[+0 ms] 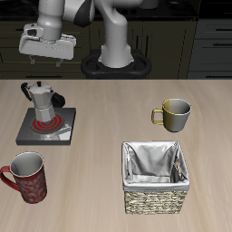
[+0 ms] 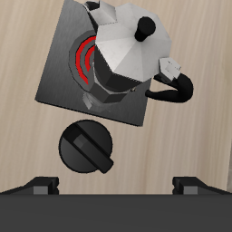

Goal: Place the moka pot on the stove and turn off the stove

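Observation:
The silver moka pot [image 1: 40, 98] with its black handle and lid knob stands upright on the stove [image 1: 56, 115], a flat dark-grey hotplate. Its red spiral burner [image 1: 45, 123] shows around the pot's base. My gripper [image 1: 42, 61] hangs open in the air above and slightly behind the pot, touching nothing. The wrist view looks down on the moka pot [image 2: 131, 56], the stove [image 2: 63, 68], the red ring [image 2: 83, 62] and the black knob [image 2: 86, 148] at the stove's edge. The gripper [image 2: 118, 186] has its fingertips [image 2: 43, 187] spread wide, with nothing between them.
A red patterned mug [image 1: 25, 177] stands near the table's front edge, in front of the stove. A wicker basket [image 1: 157, 192] with grey lining sits toward the front. An olive-grey mug [image 1: 173, 113] stands behind the basket.

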Available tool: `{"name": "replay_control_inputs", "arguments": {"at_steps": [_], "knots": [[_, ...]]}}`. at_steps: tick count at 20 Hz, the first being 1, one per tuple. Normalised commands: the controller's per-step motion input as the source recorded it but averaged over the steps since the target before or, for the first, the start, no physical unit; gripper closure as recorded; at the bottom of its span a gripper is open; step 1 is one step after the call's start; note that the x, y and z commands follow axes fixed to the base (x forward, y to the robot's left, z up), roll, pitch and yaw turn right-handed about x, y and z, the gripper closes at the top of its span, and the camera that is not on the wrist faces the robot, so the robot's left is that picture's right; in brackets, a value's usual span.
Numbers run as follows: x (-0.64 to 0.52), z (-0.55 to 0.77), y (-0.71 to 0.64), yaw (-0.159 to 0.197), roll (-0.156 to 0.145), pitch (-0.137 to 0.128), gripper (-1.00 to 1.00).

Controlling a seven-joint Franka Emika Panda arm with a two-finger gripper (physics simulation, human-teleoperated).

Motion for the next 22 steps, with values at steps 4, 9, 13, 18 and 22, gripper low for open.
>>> {"name": "replay_control_inputs", "arguments": {"at_steps": [4,9,13,18,22], "knots": [[-0.14,-0.06,-0.28,0.046,-0.034,0.002,-1.00],[-0.06,-0.02,-0.09,0.036,-0.002,-0.008,-1.00],[0.08,-0.06,-0.01,0.033,0.005,0.006,-1.00],[0.12,-0.21,0.00,0.035,-0.015,0.005,-1.00],[-0.04,-0.21,0.10,0.029,0.000,0.000,-1.00]]}}
